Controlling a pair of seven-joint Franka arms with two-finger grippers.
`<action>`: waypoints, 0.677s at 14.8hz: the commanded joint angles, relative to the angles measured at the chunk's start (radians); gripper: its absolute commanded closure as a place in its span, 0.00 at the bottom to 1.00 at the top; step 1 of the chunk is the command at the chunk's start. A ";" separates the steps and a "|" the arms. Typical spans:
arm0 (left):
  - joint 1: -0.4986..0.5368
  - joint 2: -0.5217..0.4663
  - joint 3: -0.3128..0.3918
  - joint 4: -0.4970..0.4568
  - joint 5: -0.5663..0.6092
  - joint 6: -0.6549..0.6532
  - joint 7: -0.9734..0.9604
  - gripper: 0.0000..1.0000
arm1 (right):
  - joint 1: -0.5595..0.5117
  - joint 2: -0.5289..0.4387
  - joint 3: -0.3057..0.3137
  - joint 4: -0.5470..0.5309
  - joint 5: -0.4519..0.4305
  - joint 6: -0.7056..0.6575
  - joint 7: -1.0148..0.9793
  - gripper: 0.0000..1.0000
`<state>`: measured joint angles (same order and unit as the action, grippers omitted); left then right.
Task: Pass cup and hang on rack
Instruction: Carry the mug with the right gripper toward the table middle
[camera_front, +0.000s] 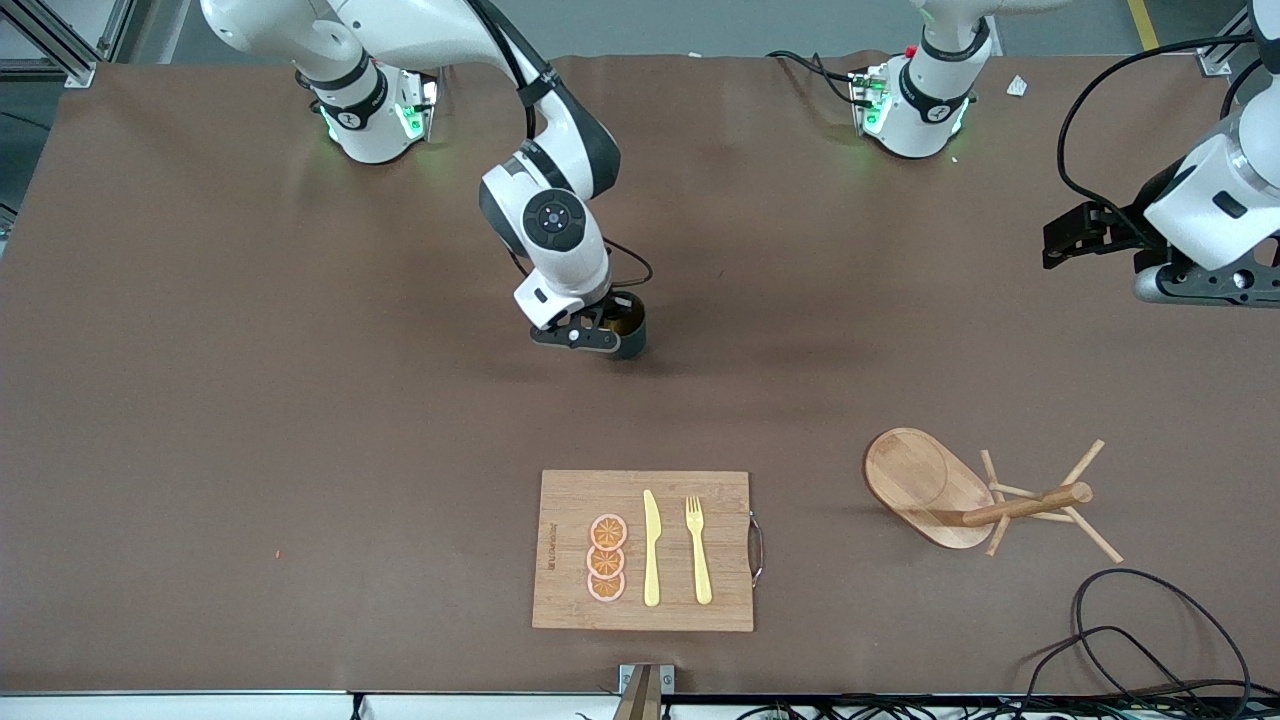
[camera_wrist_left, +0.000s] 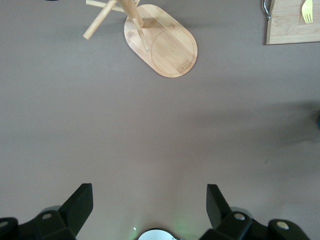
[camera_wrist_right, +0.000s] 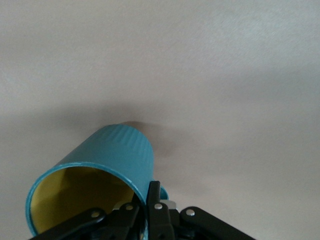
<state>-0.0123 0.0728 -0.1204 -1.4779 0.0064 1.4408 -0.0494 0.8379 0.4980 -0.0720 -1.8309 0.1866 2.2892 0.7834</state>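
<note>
The right gripper (camera_front: 600, 335) is clamped on the cup (camera_front: 628, 325) by its rim near the handle, over mid-table, and that thin pinch could let the cup swing or slip during the pass. The left gripper (camera_front: 1075, 235) waits spread wide and empty over its own end. The rack (camera_front: 975, 495) stands nearer the camera, its pegs splayed; the board (camera_front: 643, 550) lies clear of the way.

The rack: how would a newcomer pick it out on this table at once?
Start at the bamboo cutting board near the front camera's table edge, then look toward the left arm's end. The rack stands beside it: an oval wooden base and a thick post with thin angled pegs, carrying nothing, unlike the board.
</note>
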 joint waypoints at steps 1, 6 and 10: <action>0.000 -0.008 -0.002 0.004 0.000 -0.014 -0.001 0.00 | 0.033 0.030 -0.011 0.033 0.025 0.007 0.048 1.00; 0.000 -0.008 -0.002 0.002 0.000 -0.014 -0.001 0.00 | 0.050 0.074 -0.011 0.067 0.025 0.030 0.079 1.00; -0.008 -0.005 -0.002 0.004 0.000 -0.010 -0.004 0.00 | 0.047 0.074 -0.011 0.067 0.024 0.029 0.066 0.00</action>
<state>-0.0129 0.0728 -0.1215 -1.4779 0.0064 1.4408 -0.0494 0.8778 0.5585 -0.0753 -1.7775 0.1903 2.3118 0.8520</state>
